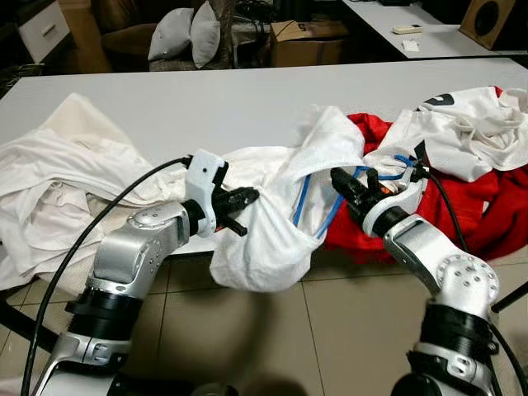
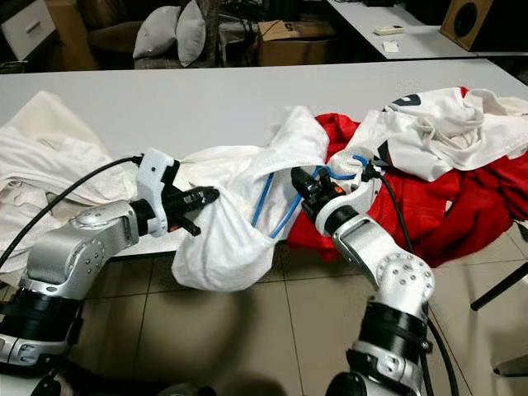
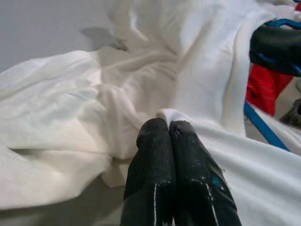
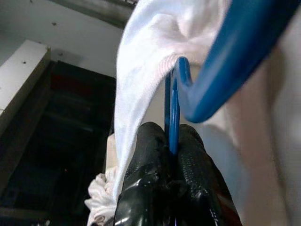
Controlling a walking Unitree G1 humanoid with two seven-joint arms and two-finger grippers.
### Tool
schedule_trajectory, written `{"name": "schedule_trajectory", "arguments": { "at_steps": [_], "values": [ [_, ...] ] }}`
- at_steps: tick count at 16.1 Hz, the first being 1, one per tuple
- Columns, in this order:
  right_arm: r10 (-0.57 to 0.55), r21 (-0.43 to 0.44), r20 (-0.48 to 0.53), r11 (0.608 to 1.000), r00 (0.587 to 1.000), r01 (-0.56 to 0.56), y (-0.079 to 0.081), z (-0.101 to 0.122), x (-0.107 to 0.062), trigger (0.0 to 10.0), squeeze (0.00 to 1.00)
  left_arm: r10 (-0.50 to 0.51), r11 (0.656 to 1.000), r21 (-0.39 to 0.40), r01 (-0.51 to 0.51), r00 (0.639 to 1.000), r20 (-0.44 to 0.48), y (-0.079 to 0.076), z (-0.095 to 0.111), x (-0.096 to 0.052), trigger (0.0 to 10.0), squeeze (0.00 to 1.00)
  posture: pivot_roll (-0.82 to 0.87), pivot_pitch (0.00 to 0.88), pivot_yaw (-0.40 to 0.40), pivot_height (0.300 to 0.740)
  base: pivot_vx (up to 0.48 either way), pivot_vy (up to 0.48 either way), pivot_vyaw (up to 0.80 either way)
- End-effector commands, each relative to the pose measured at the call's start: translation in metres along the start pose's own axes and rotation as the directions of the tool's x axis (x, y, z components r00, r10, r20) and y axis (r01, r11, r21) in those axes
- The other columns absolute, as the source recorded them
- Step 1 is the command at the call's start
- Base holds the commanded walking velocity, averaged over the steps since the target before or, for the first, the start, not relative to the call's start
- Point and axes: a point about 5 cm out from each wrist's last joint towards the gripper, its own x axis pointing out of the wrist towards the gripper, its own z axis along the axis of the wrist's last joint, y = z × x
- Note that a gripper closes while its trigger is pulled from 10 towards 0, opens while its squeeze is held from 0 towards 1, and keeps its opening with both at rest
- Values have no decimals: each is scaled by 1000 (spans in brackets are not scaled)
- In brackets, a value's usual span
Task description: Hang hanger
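Observation:
A white garment (image 1: 272,214) hangs over the front edge of the grey table (image 1: 214,99), bunched between my two arms. A blue hanger (image 1: 326,216) sits partly inside it, its thin blue bar (image 4: 173,113) running between my right fingers. My left gripper (image 1: 252,196) is shut on a fold of the white garment (image 3: 164,113) at its left side. My right gripper (image 1: 340,180) is shut on the blue hanger (image 2: 280,216), just right of the garment's opening, with white cloth (image 4: 141,70) draped over the hanger's end.
More white clothes (image 1: 58,181) lie heaped on the table's left part. A red garment (image 1: 462,206) and another white one (image 1: 470,124) lie at the right. Tiled floor (image 1: 330,330) lies below the table edge. Cushions (image 1: 186,33) and boxes stand behind the table.

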Motion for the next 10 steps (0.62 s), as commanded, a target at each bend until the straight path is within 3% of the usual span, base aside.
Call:
{"name": "schedule_trajectory", "arguments": {
  "at_steps": [1,2,3,10],
  "values": [
    [10,-21,-4,1000,1000,-10,5,4,-6,10000,0,-10,1000,2,10,1000,19,0,4,-1,10000,0,-26,0,25,740,0,0,0],
    [5,-23,6,1000,1000,-4,4,6,-8,10000,0,-39,999,-20,40,999,33,-2,4,0,10000,0,-28,0,26,740,0,0,0],
    [-7,-35,12,999,1000,7,5,9,-10,10000,0,-64,998,-20,65,997,52,-4,5,0,10000,1000,-29,0,26,740,0,0,0],
    [-50,-115,16,992,999,51,4,18,-18,10000,0,-114,993,-29,115,993,7,-5,-3,-12,10000,1000,-20,0,12,740,0,0,0]
  ]
}}
